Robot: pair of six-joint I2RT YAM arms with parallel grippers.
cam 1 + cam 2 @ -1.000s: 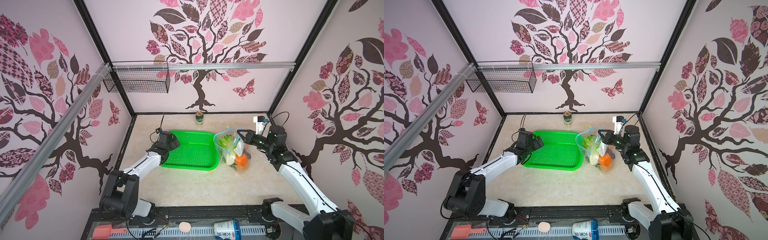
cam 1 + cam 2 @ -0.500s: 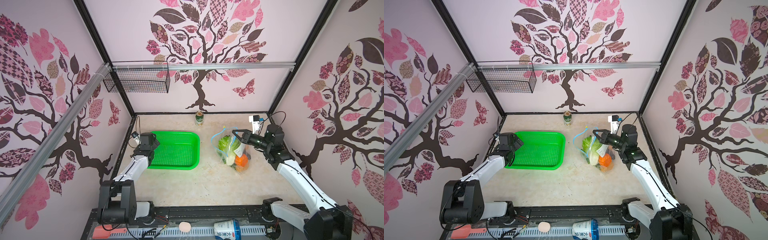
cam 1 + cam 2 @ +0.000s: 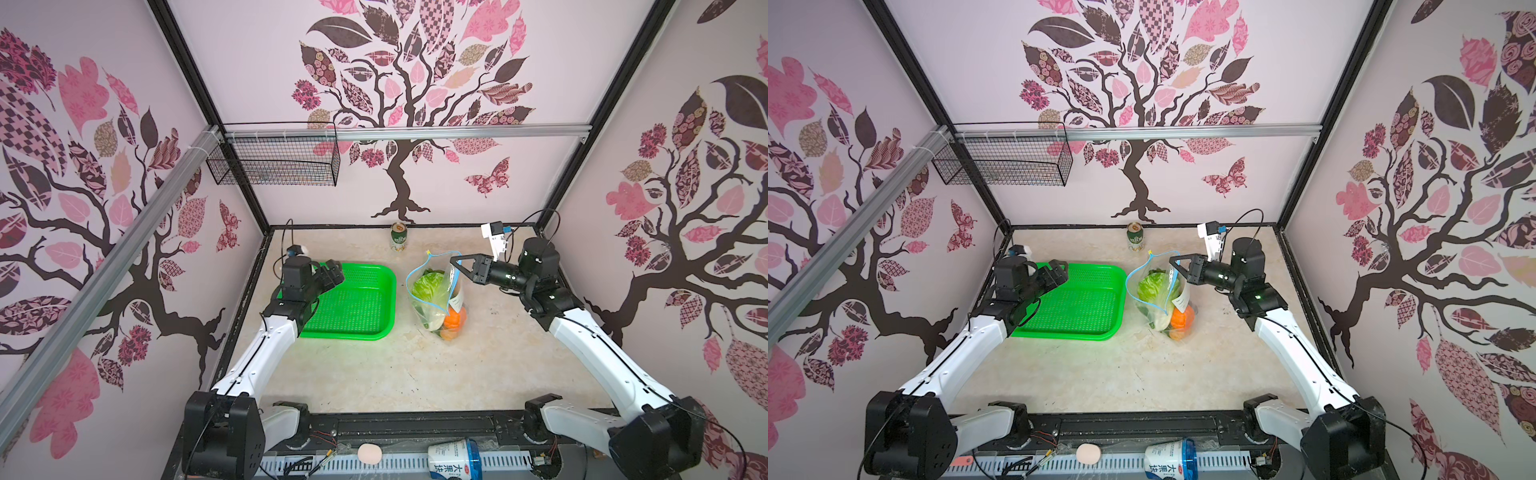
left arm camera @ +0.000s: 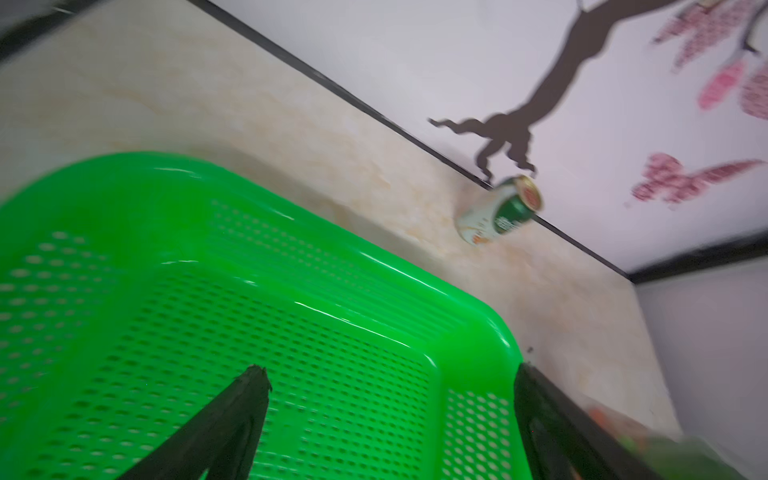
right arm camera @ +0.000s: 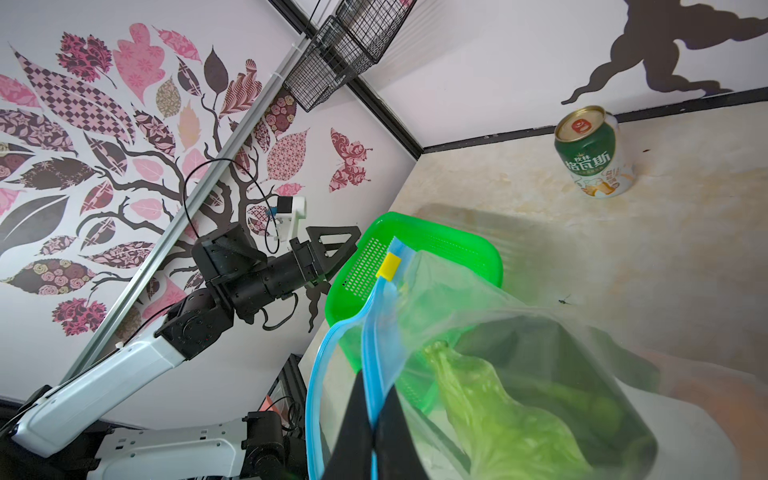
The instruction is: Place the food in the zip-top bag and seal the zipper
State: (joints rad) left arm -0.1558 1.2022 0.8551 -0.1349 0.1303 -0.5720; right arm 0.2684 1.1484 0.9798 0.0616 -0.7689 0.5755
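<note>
**Filled bag, mouth unsealed**

The zip-top bag is clear, crinkly plastic. Its bottom rests on the surface and its mouth is raised. Inside lies the food: a leafy green-and-white cabbage fills the upper part, with an orange piece and smaller dark green bits at the bottom. The zipper, a thin light-blue strip, gapes in an open loop around the mouth. Its small yellow slider tab sits at the far end. One side of the strip is pinched in the right end effector.
</note>
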